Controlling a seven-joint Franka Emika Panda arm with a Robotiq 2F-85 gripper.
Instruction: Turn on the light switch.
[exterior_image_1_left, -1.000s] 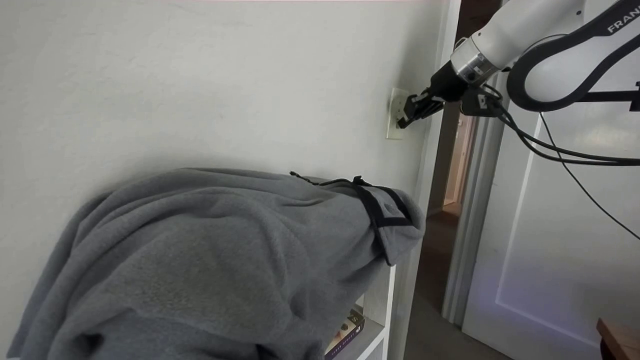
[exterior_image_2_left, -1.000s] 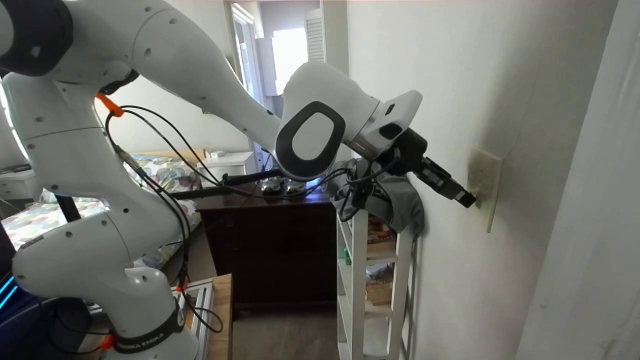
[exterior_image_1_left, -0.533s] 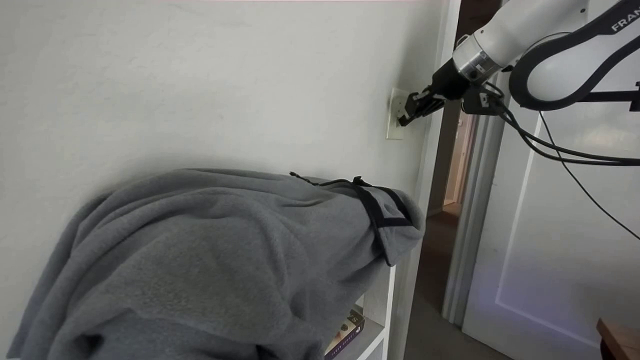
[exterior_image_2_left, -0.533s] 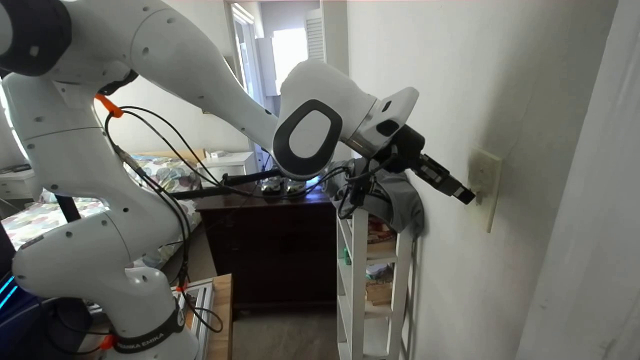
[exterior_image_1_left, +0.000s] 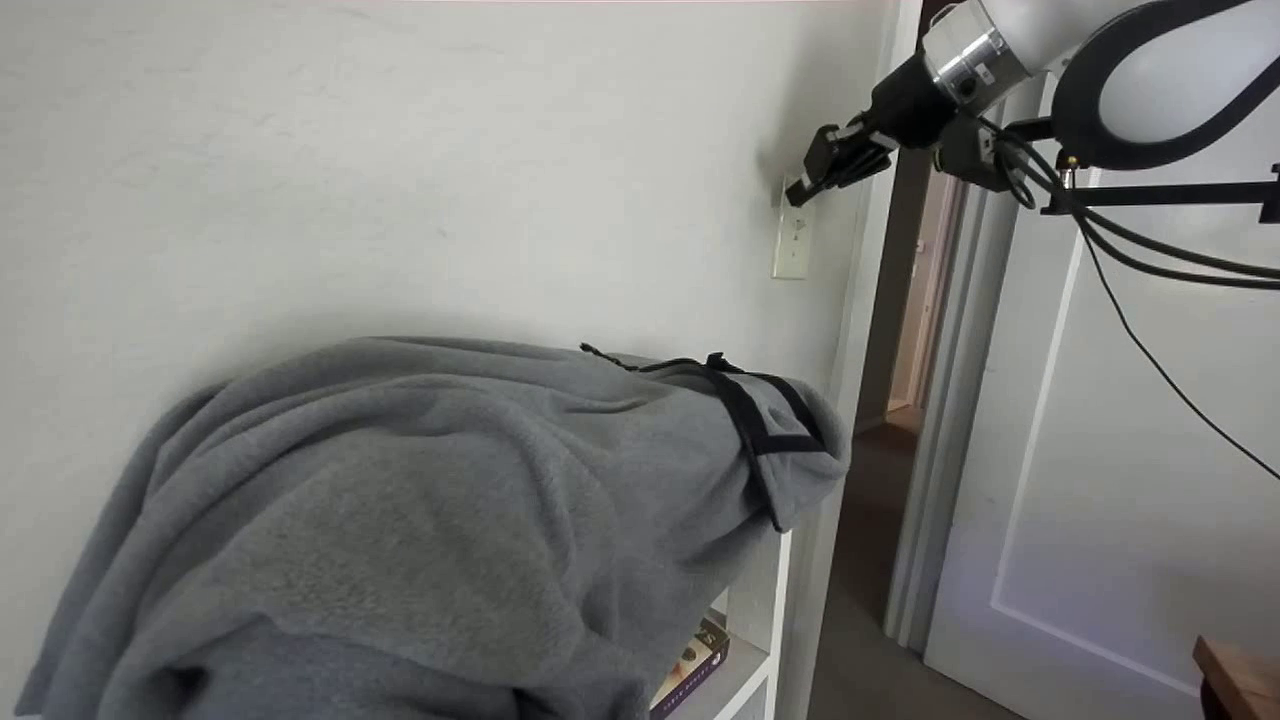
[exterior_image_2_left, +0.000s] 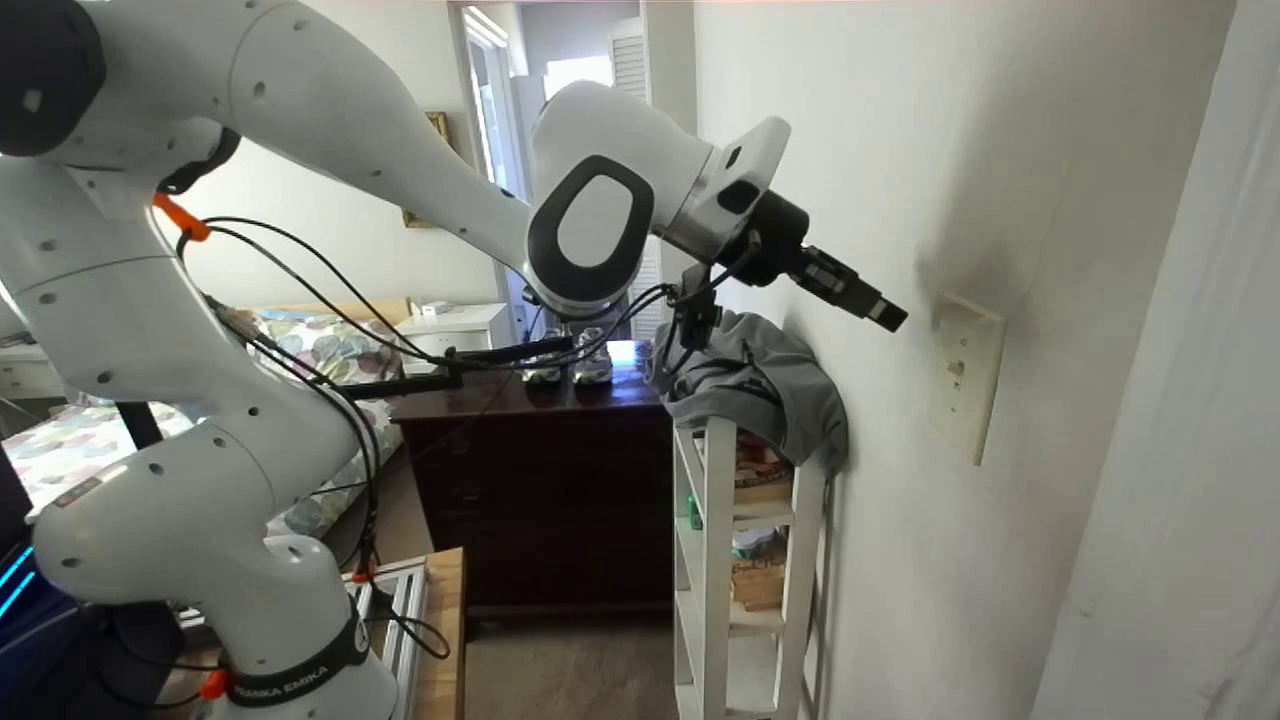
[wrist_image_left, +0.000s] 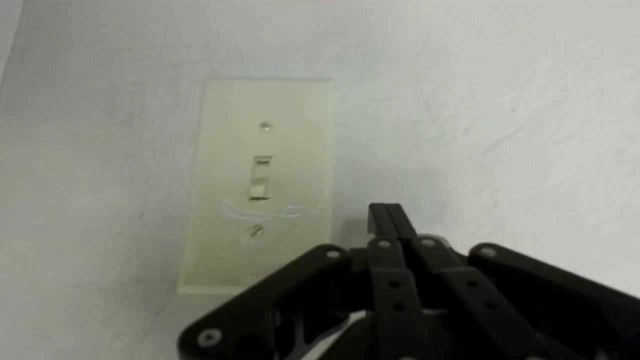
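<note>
The light switch (wrist_image_left: 295, 110) is a cream-white wall plate with a small toggle (wrist_image_left: 258, 190). In the wrist view the toggle sits at the lower end of its slot in the picture, the end nearer the gripper. The plate also shows in both exterior views (exterior_image_1_left: 792, 262) (exterior_image_2_left: 968, 410). My gripper (wrist_image_left: 385, 215) is shut with its black fingertips together and nothing between them. In an exterior view the fingertips (exterior_image_2_left: 888, 315) are apart from the wall, above the toggle's height. In an exterior view the fingertips (exterior_image_1_left: 797, 192) cover the plate's upper part.
A grey blanket (exterior_image_1_left: 430, 500) lies over a white shelf (exterior_image_2_left: 715, 540) against the wall below the switch. A door frame (exterior_image_1_left: 850, 350) and a white door (exterior_image_1_left: 1080, 520) stand beside it. A dark dresser (exterior_image_2_left: 560, 510) stands at the back. Cables hang along the arm.
My gripper has risen and drawn back from the wall, away from the toggle where its fingertips were. The toggle now shows uncovered in the exterior views. The fingers remain shut.
</note>
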